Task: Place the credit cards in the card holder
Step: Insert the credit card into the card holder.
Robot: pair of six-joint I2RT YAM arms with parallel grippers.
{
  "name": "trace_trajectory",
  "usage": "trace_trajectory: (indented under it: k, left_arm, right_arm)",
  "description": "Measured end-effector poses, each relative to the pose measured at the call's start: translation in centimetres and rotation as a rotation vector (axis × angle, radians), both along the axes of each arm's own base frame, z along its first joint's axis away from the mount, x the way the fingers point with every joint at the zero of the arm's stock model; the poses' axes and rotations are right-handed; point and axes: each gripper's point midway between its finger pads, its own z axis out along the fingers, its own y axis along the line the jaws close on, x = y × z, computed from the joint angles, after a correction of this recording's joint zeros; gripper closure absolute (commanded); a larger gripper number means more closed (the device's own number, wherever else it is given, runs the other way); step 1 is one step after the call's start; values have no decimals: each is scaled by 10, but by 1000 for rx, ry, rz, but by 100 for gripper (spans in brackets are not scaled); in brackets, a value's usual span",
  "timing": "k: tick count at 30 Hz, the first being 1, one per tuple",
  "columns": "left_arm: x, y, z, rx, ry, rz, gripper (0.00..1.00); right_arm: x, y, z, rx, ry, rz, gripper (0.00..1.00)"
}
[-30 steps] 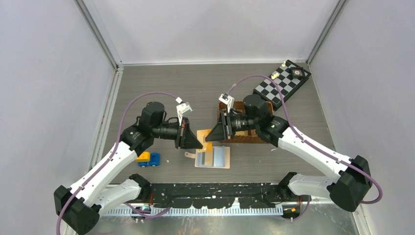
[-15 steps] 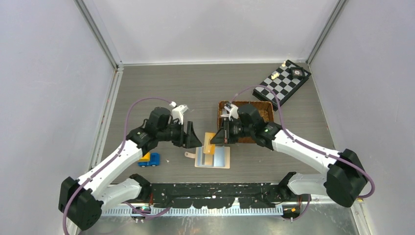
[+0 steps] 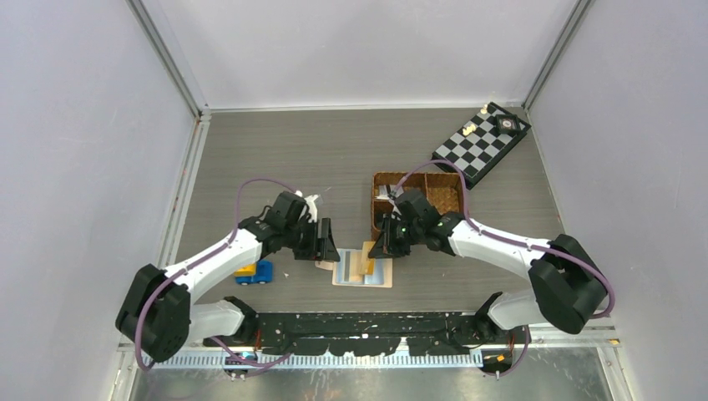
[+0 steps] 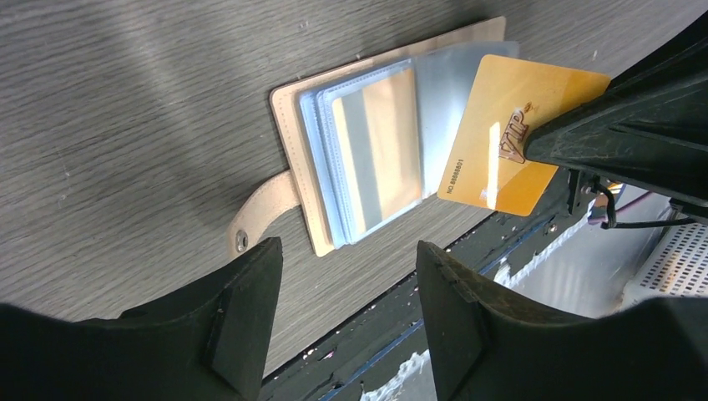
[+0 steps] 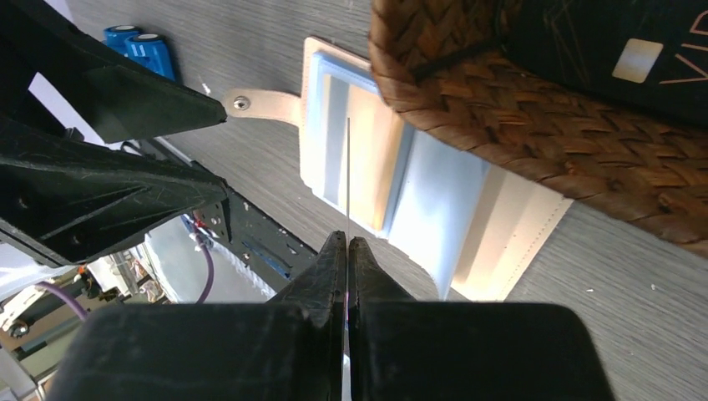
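Observation:
The card holder [image 3: 381, 275] lies open on the table, pale blue pockets up, its snap tab [image 4: 257, 219] pointing left. A tan-and-silver card [image 4: 377, 157] sits in its top clear pocket. My right gripper [image 5: 347, 242] is shut on a yellow credit card [image 4: 499, 139], which it holds tilted over the holder's right half; the right wrist view shows that card edge-on [image 5: 347, 171]. My left gripper [image 4: 346, 309] hovers open just left of the holder, nothing between its fingers. A black card [image 5: 636, 58] lies in the woven basket.
The brown woven divided basket [image 3: 436, 201] stands right behind the holder, a small gap from its far edge. A blue and yellow toy [image 3: 255, 270] lies to the left. A chessboard [image 3: 482, 142] sits at the back right. The table's front rail [image 3: 359, 322] runs close below the holder.
The left gripper opened and let go of the yellow card, and the right gripper shut on it. Both arms came down and nearer, bringing the card over the open holder.

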Motion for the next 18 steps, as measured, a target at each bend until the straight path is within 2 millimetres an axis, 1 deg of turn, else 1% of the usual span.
trace_trajectory:
  k: [5,18]
  left_arm:
    - [-2,-1,-13,26,39,-9,42]
    - [-7,-9,-32,54,79,-41,44]
  right_arm:
    - [1,-2,-13,-34,27,-10,100]
    - [1,-4,-24,-64,45,-18,100]
